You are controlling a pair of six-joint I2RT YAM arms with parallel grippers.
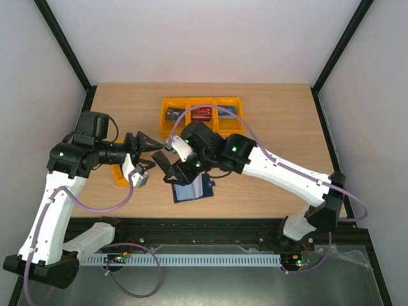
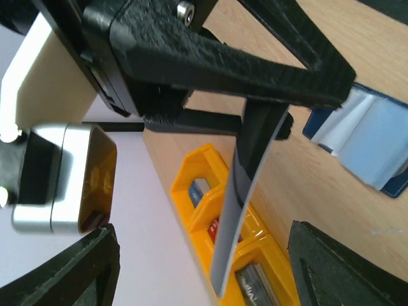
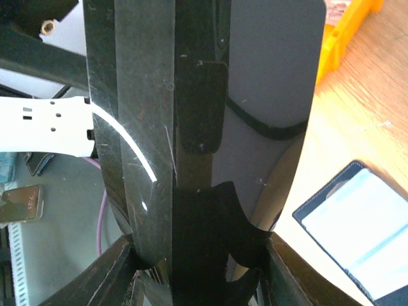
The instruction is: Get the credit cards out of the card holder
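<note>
Black thin plastic card [image 2: 233, 210]: pinched in right tool [image 2: 260, 116], held off wooden table [image 1: 274, 127], hanging between jaws of left tool [image 2: 204, 255], which stand spread, clear of it. Dark navy folding card holder [image 1: 190, 191]: lying open on table, pale sleeves up, beneath right tool. Orange plastic bins [image 1: 201, 115]: row of three, far side.

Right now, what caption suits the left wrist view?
Right gripper holds a thin dark plastic card edge-on inside the open left gripper; navy folding card holder lies open beyond.
</note>
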